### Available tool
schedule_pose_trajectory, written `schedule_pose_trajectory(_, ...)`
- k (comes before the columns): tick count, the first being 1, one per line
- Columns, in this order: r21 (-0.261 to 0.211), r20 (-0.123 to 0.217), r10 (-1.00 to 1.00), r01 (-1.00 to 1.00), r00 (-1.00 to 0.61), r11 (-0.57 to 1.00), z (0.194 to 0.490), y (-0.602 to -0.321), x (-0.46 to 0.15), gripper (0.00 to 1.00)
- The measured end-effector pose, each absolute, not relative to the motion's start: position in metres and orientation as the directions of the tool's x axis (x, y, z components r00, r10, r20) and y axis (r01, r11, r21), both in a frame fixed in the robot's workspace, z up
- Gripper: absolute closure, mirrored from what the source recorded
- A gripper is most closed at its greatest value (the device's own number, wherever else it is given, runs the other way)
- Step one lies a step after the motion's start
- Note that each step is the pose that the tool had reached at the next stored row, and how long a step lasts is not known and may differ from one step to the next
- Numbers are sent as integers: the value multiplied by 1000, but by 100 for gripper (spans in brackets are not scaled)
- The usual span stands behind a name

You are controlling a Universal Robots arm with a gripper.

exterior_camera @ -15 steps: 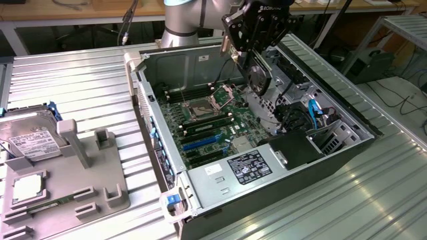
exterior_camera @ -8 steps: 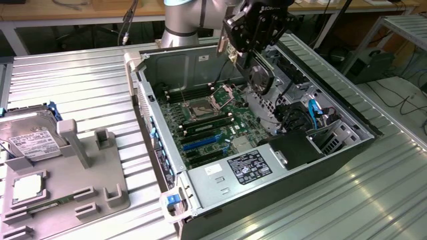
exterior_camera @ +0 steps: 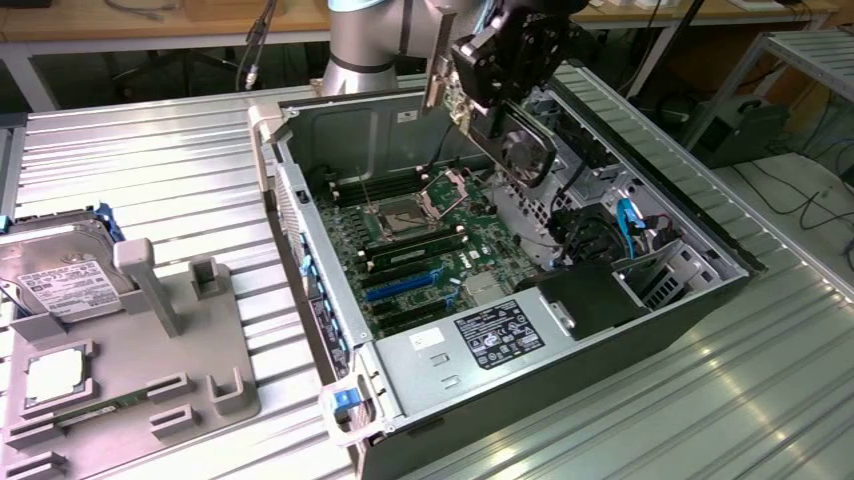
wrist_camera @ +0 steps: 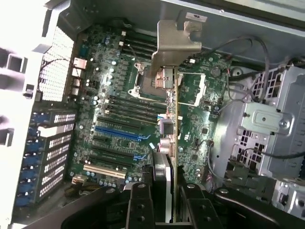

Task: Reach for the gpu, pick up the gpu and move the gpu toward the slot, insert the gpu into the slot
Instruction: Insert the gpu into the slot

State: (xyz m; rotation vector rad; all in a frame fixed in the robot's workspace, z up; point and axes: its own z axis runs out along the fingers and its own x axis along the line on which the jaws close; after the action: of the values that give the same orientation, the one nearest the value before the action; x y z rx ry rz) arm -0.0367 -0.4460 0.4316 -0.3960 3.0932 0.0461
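Gpu (exterior_camera: 525,148) hung in the air above the open computer case (exterior_camera: 694,262) when I checked my feeds, gripped on edge with the jaws pinching the gpu (wrist_camera: 167,81) from both flat sides. I could see its silver bracket end pointing away from the wrist, and the card's lower edge hovering clear of the motherboard (exterior_camera: 461,250). The card sat over the case's far end, roughly above the processor socket (exterior_camera: 400,215). The slot (exterior_camera: 400,288), a bright-blue strip on the board, lay bare and well apart from the card; from the wrist camera I saw the slot (wrist_camera: 119,131) off to one side of the card's edge. The case stood on the ribbed metal counter (exterior_camera: 160,150). Toward the counter's edge at the exterior view's left, a grey fixture (exterior_camera: 174,385) carried a hard drive (exterior_camera: 60,270).
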Motion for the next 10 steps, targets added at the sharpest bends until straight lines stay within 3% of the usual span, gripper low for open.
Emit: schedule_pose_trajectory(10, 26, -26, -465, -465, -885, 885, 432, -446, -37, 72)
